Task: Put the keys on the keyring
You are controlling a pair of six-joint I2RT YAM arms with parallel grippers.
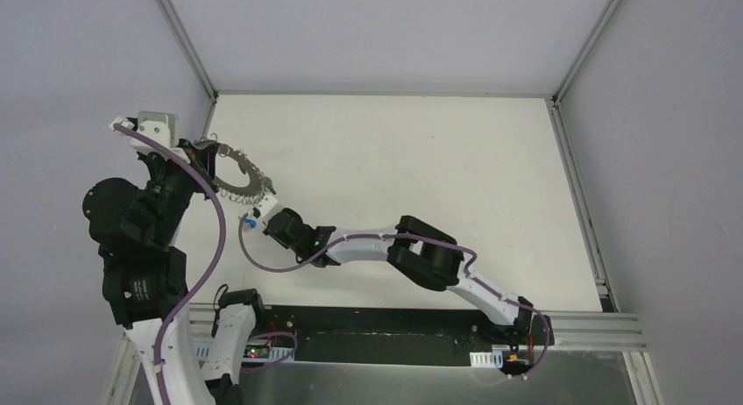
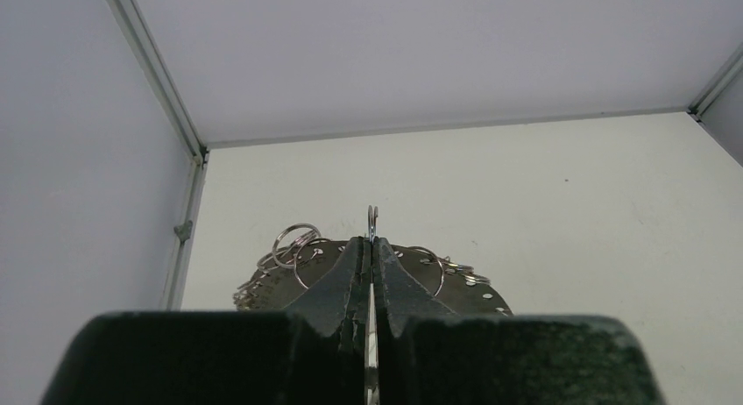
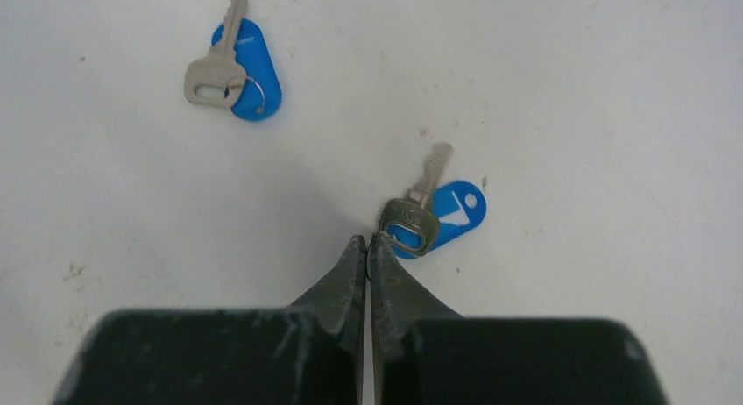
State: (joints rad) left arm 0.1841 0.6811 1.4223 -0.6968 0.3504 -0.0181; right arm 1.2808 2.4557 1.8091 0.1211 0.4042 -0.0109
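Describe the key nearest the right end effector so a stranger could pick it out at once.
Start at the right end effector, low over the white table. Two metal keys on blue tags lie there; take the key right beside its closed tips. Its blue tag bears a white mark, and the other key lies well apart, farther off to the left.

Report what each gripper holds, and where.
Left gripper: the keyring, by its rim. Right gripper: shut against the nearer key, at its head; hold cannot be told.

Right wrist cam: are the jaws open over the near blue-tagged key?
No: the right gripper is shut, its tips meeting right at the head of the near blue-tagged key.
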